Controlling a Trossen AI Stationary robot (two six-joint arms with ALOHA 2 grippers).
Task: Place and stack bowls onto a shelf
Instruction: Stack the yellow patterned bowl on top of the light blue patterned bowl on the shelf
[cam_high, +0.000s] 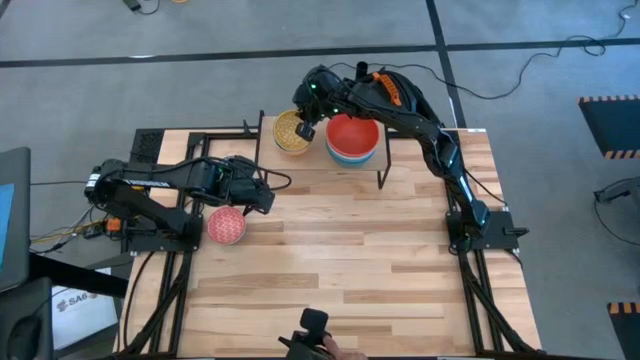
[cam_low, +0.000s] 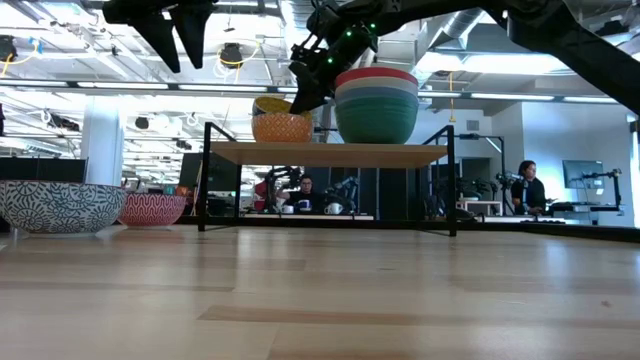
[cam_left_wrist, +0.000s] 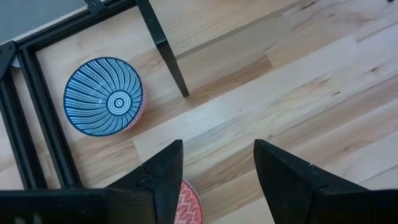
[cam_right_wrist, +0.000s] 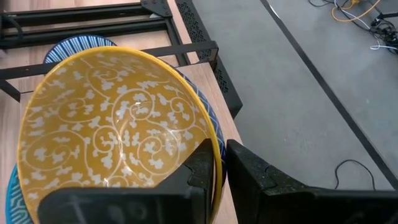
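The shelf (cam_high: 390, 152) stands at the table's far edge. On its right half is a stack of bowls (cam_low: 376, 105) with the red bowl (cam_high: 352, 131) on top. On its left half is the yellow bowl (cam_high: 289, 132), with my right gripper (cam_high: 305, 128) shut on its rim. A blue-striped rim (cam_right_wrist: 81, 42) shows beneath the yellow bowl; I cannot tell what it belongs to. The pink patterned bowl (cam_high: 226, 225) and the blue-and-white patterned bowl (cam_left_wrist: 104, 104) rest on the table at the left. My left gripper (cam_left_wrist: 217, 180) hangs open over the table beside the pink bowl. My right gripper holds the yellow bowl by its rim (cam_right_wrist: 216, 140), on the side toward the red stack. One finger (cam_right_wrist: 198, 163) is inside the bowl and the other (cam_right_wrist: 255, 171) outside. The fingers come from above, slanting down. The bowl sits tilted in the top of an orange patterned bowl on the shelf board (cam_low: 281, 140).
The shelf's thin black legs (cam_left_wrist: 169, 53) stand close to the blue-and-white bowl. Black frames of the arm mounts (cam_high: 165, 235) line the left and right table edges. The near half of the tabletop (cam_high: 340, 270) is bare wood. A person's hand (cam_high: 330, 348) shows at the near edge.
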